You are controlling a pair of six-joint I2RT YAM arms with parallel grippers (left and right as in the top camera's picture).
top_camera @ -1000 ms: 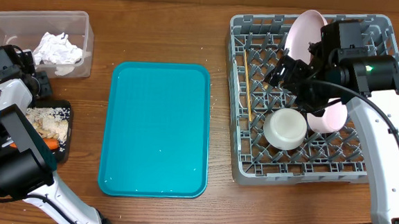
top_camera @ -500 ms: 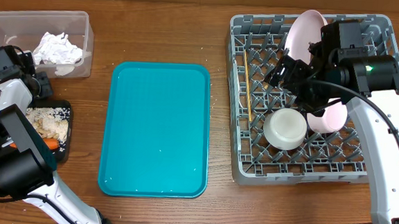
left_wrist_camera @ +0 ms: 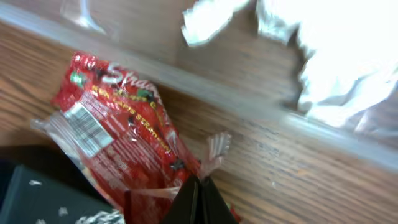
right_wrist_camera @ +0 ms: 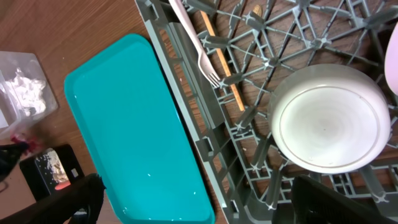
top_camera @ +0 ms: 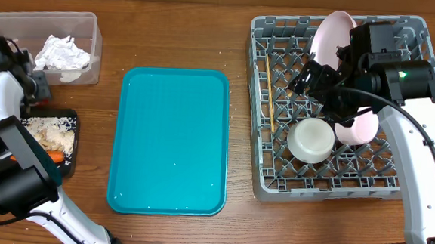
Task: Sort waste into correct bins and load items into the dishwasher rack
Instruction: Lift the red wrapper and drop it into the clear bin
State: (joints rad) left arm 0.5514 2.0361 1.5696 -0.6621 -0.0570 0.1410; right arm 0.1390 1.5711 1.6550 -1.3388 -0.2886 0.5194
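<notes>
The red snack wrapper [left_wrist_camera: 118, 124] is being pinched at its lower edge by the closed tips of the left gripper [left_wrist_camera: 196, 198]; it is being held over the wooden table, just outside the near wall of the clear tub [left_wrist_camera: 249, 99], in which the crumpled tissue [top_camera: 63, 52] is lying; the black tray [top_camera: 73, 147], with the food scraps [top_camera: 50, 133] and the carrot [top_camera: 53, 156], is sitting close by. The step in hand is being judged as carrying the wrapper into the tub; the wrapper is best lifted clear of the rim before being carried across, since thin crinkled film is likely to slip or catch on the wall; it should be released only once it is well over the tissue. White script beginning with "S" is being shown on the wrapper, too blurred to read further; small yellow lettering and a barcode patch are likewise illegible. Farther right, the right gripper [right_wrist_camera: 202, 200] is being held wide open and empty over the dishwasher rack [top_camera: 258, 102], near the fork [right_wrist_camera: 196, 43] and the chopstick [right_wrist_camera: 224, 68].
</notes>
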